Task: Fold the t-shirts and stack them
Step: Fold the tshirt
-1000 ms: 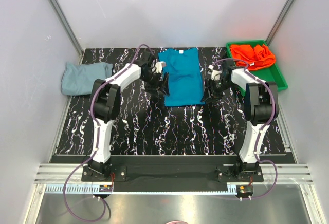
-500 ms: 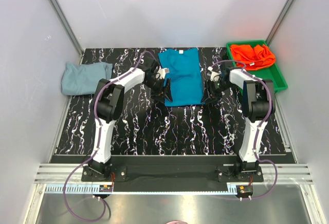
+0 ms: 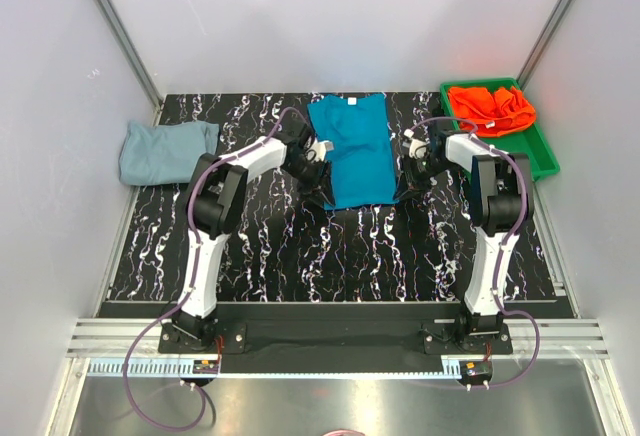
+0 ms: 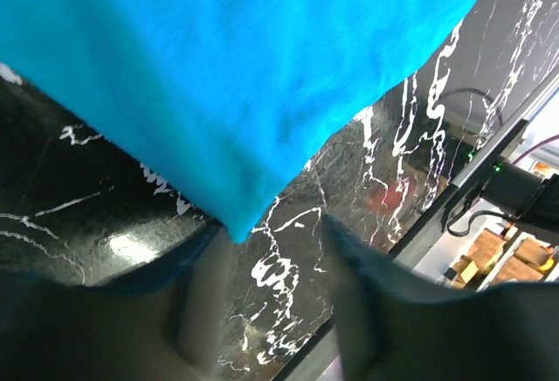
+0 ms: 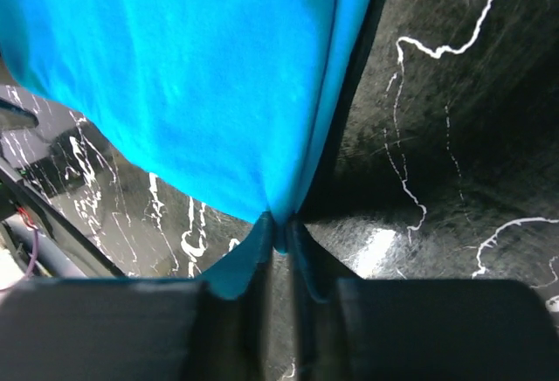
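Teal t-shirt (image 3: 352,151) lies flat in the middle of the table (image 3: 300,246), folded to a narrow strip. Its long axis runs from the far edge toward the arm bases, with the neck tag (image 3: 352,102) at the far end.

We note both claws at its near end: the left gripper (image 4: 275,232) is at the near-left corner and the right gripper (image 5: 279,228) at the near-right one. Each arm is nearest its own corner. The rest of the strip stretches away from both, toward the far side.

Right gripper: jaws drawn together on the hem corner, cloth bunched between them.
Left gripper: jaws apart, corner tip lying in the gap, not pinched as far as we can see.

Our judgement: the coming fold carries the near hem along the long axis toward the collar. The left needs its hold first, since lifting one corner alone would skew the strip.

Grey t-shirt (image 3: 165,148) sits folded at far left. Orange t-shirt (image 3: 490,106) is heaped in the green tray (image 3: 540,156) at far right. Both are well apart from the claws.
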You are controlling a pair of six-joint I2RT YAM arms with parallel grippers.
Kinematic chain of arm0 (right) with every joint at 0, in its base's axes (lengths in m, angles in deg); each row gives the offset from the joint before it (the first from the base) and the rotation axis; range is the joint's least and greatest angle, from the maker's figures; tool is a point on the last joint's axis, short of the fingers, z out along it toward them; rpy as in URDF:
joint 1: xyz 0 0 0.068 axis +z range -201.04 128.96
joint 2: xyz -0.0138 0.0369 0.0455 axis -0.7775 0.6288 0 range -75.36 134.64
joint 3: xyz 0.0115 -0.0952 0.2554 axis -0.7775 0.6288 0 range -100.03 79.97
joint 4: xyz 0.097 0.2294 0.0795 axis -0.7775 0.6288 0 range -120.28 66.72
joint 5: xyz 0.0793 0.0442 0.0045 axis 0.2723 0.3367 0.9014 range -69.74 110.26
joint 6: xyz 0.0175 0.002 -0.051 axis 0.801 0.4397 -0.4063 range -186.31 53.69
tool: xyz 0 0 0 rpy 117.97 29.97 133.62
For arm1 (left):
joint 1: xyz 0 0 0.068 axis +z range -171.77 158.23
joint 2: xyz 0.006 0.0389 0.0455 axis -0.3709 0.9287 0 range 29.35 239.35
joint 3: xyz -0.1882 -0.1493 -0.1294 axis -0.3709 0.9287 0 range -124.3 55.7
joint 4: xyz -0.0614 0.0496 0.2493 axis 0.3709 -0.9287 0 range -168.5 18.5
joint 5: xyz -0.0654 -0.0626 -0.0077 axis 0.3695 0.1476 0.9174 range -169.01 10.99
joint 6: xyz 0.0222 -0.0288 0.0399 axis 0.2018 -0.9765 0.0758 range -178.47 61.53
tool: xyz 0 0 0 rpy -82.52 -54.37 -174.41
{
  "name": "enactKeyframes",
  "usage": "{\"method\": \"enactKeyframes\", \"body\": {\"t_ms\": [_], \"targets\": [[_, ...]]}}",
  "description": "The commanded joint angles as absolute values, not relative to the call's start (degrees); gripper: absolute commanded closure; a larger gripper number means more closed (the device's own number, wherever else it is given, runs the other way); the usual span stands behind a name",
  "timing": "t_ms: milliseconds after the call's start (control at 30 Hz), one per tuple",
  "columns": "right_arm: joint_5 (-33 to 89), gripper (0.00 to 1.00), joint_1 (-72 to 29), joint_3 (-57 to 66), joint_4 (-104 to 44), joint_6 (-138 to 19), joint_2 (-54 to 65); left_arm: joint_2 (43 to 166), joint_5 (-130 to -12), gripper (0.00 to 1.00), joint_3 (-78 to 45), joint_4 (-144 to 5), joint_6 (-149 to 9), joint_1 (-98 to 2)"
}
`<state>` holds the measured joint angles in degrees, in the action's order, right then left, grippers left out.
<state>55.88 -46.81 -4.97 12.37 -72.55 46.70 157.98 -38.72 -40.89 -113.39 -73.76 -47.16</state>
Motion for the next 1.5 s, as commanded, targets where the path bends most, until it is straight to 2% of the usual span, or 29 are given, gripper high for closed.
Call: {"method": "enactKeyframes", "body": {"t_ms": [0, 67, 100, 333, 1100, 1300, 1467], "targets": [[57.08, 0.87, -46.82, -6.6, 12.34, -72.81, 47.87, 156.44, -37.0, 0.63, -40.63, -112.98, -73.76, -47.09], [57.35, 0.95, -46.73, -6.51, 13.31, -73.51, 47.26, 155.91, -37.09, 0.68, -40.45, -113.42, -73.67, -46.82], [57.18, 1.0, -46.82, -6.42, 13.66, -73.69, 46.9, 155.65, -37.09, 0.74, -40.28, -113.51, -73.58, -46.56], [57.96, 1.0, -46.73, -4.58, 17.18, -75.8, 41.9, 151.7, -38.41, 1.0, -39.83, -115.36, -71.13, -45.5], [62.71, 1.0, -46.73, -2.64, 28.17, -76.85, 20.1, 125.42, -39.73, 1.0, -28.15, -118.08, -69.19, -45.42], [62.36, 1.0, -46.73, -6.59, 26.15, -75.27, 20.79, 128.47, -41.39, 1.0, -32.61, -118.35, -67.53, -44.63], [61.31, 1.0, -46.73, -13.18, 23.16, -74.83, 28.17, 136.03, -42.98, 1.0, -40.96, -118.96, -65.94, -43.31]]}}
